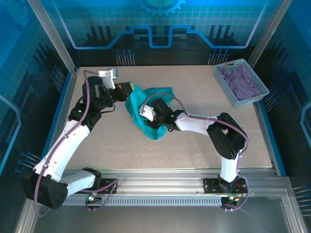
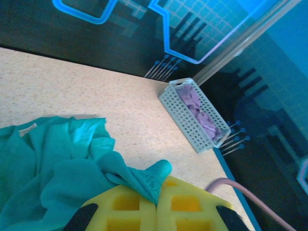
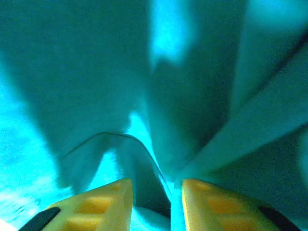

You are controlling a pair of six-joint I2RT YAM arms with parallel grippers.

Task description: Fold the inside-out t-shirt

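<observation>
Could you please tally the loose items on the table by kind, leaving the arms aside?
Teal-green soft fabric t-shirt: 1
Crumpled purple cloth: 1
Grey perforated plastic basket: 1
Total: 3

T-shirt centre, basket far right

Blurry teal mush just ahead of the right hand, t-shirt too close to pick out any seam or print. From above, fingertips of that hand tucked out of sight under its own wrist. Left hand chopped off by the bottom edge, t-shirt clipped off to its left too.
</observation>
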